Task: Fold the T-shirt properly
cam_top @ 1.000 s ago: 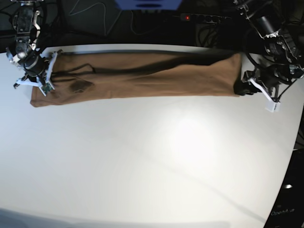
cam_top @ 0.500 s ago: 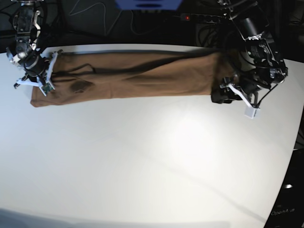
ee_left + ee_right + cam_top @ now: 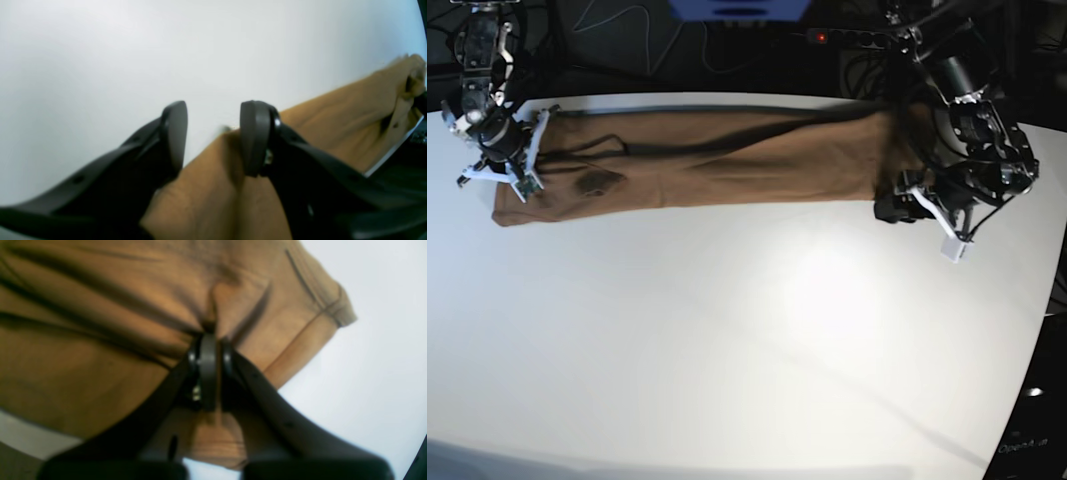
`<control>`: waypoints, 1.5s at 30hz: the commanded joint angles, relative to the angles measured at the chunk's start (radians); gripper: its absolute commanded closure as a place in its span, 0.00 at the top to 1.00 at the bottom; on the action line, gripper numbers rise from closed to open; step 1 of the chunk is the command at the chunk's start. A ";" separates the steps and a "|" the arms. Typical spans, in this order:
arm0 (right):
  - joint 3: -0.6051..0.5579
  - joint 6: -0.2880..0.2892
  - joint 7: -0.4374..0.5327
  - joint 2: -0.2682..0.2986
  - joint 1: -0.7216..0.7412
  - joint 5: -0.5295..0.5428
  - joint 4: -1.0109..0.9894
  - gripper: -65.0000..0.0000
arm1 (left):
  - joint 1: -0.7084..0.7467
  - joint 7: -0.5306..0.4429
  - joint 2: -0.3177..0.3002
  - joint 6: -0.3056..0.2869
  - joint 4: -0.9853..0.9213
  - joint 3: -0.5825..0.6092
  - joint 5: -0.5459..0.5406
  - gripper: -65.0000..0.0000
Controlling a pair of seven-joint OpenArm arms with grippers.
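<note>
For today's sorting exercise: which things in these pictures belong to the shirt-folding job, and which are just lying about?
Part of the job:
- T-shirt, folded into a long band
- right pincer, shut on the T-shirt
- left pincer, at the band's other end
- table, the work surface

Just lying about:
- power strip
- cables behind the table

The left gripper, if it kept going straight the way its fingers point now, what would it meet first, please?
Probably the bare white table. The left gripper straddles the T-shirt at its end, jaws apart, and past the fingertips the wrist view shows only tabletop. Depth is unclear, so treat this as likely.
</note>
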 commanded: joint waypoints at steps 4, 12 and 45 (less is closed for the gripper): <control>-0.010 0.037 -0.021 -0.007 -0.007 -0.036 -0.003 0.00 | 0.000 0.158 -0.044 0.069 -0.028 -0.020 0.488 0.45; -0.010 0.037 -0.018 -0.034 -0.004 -0.078 -0.003 0.00 | -0.082 0.158 -0.049 0.069 -0.022 -0.020 0.488 0.45; -0.022 0.037 -0.020 -0.036 -0.006 -0.078 -0.005 0.00 | 0.182 0.158 -0.064 0.069 0.412 -0.089 0.067 0.04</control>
